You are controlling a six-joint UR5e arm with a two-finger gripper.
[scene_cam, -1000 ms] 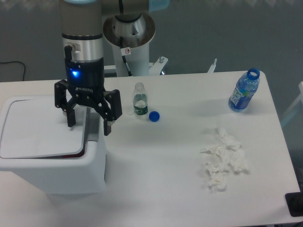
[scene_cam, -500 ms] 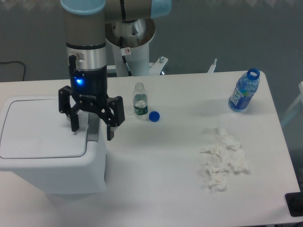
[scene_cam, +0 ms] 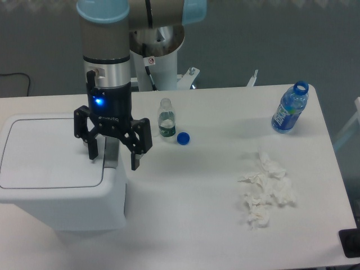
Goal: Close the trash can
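Fixed camera view, single entry.

Item 1: large white boxy plastic trash can [scene_cam: 56, 185] with rounded corners, stood at the left end of the white table [scene_cam: 202, 225]. Its flat white lid [scene_cam: 50, 154] lay down flush on the rim, with a grey push tab [scene_cam: 111, 157] at the right edge.

Item 2: black two-finger gripper [scene_cam: 113, 157] on a silver-and-blue arm, blue light lit on its body. It hung over the can's right edge. Jaws were spread wide and held nothing; one fingertip [scene_cam: 93, 154] sat over the lid, the other over the table just right of the can.

Item 3: small clear plastic bottle with green label [scene_cam: 165, 119], upright and uncapped, near the gripper's right. A round blue cap [scene_cam: 183, 138] lay just beside it.

Item 4: blue-labelled clear water bottle [scene_cam: 290, 108], upright and capped, at the far right corner.

Item 5: heap of crumpled white tissues [scene_cam: 265, 190], right of centre.
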